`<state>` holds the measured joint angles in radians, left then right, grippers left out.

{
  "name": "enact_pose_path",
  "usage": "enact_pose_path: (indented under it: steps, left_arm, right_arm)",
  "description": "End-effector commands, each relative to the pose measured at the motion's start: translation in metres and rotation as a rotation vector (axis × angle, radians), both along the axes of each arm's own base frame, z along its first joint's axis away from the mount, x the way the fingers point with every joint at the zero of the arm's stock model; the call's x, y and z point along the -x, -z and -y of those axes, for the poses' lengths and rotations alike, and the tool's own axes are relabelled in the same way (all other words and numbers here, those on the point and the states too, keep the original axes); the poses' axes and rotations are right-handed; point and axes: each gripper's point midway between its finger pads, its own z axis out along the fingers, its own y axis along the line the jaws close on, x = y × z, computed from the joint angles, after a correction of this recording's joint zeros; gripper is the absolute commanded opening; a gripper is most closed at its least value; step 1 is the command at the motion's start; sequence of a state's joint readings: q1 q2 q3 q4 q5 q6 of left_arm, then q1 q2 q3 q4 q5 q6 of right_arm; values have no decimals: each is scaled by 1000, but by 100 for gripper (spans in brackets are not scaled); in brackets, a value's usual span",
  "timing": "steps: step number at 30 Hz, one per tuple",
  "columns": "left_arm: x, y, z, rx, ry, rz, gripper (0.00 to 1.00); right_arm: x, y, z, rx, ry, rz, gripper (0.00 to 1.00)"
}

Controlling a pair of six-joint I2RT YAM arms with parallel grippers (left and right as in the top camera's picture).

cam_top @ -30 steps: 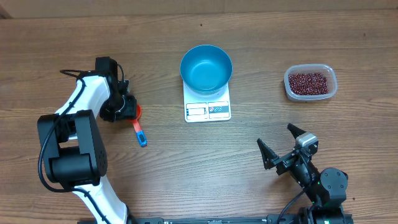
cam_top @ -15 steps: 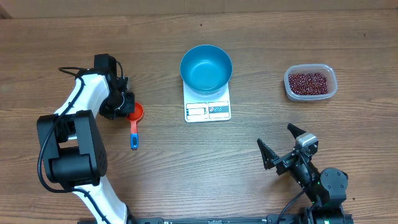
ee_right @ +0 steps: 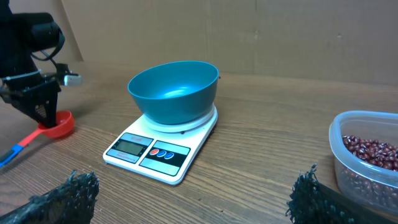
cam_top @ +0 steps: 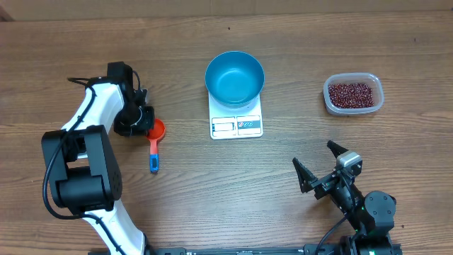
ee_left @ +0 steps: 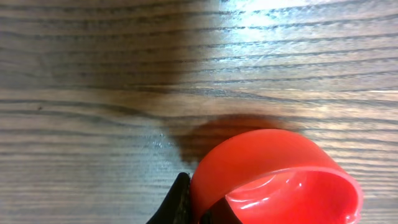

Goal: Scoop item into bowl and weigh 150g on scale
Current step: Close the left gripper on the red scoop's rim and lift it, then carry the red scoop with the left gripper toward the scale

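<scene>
Over the last second your scoop (cam_top: 156, 131) swung its blue handle from 5 o'clock to 6 o'clock, and your left gripper (cam_top: 144, 125) clamped its jaws on the red cup's rim; the wrist view cut that cup off. The bowl (cam_top: 234, 76) sat empty on the scale (cam_top: 236, 125), display at 6 o'clock. The beans (cam_top: 352, 93) lay in the tub (cam_top: 329, 103) at 3 o'clock. Your right gripper (cam_top: 311, 153) held its jaws wide apart.

Count on the table (cam_top: 318, 42): one bowl (cam_top: 234, 76), one scale (cam_top: 236, 126), one scoop (cam_top: 154, 144), one tub (cam_top: 379, 99) holding many beans (cam_top: 352, 93).
</scene>
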<state>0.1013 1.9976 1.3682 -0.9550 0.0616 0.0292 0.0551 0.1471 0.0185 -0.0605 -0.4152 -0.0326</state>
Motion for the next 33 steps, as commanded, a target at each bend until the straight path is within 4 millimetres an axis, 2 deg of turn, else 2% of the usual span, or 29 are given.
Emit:
enact_pose_path:
  steps: [1, 6, 11, 15, 19, 25, 33]
  left_arm:
    - [-18, -20, 3, 17, -7, 35, 4]
    - [-28, -49, 2, 17, -72, 53, 4]
    - [-36, -78, 1, 22, -289, 54, 4]
    - [-33, -97, 2, 26, -494, 21, 4]
    - [-26, -102, 11, 73, -603, -25, 4]
    - [-24, -106, 33, 196, -604, -69, 4]
    - [-18, -107, 39, 181, -711, -115, 4]
  right_arm:
    - [1, 4, -2, -3, -11, -8, 100]
    - [1, 4, -2, -3, -11, -8, 100]
    - [1, 4, -2, -3, -11, -8, 100]
    - [1, 4, -2, -3, -11, -8, 100]
    - [1, 4, -2, -3, -11, -8, 100]
    - [1, 4, -2, -3, -11, -8, 100]
    - [1, 4, -2, -3, -11, -8, 100]
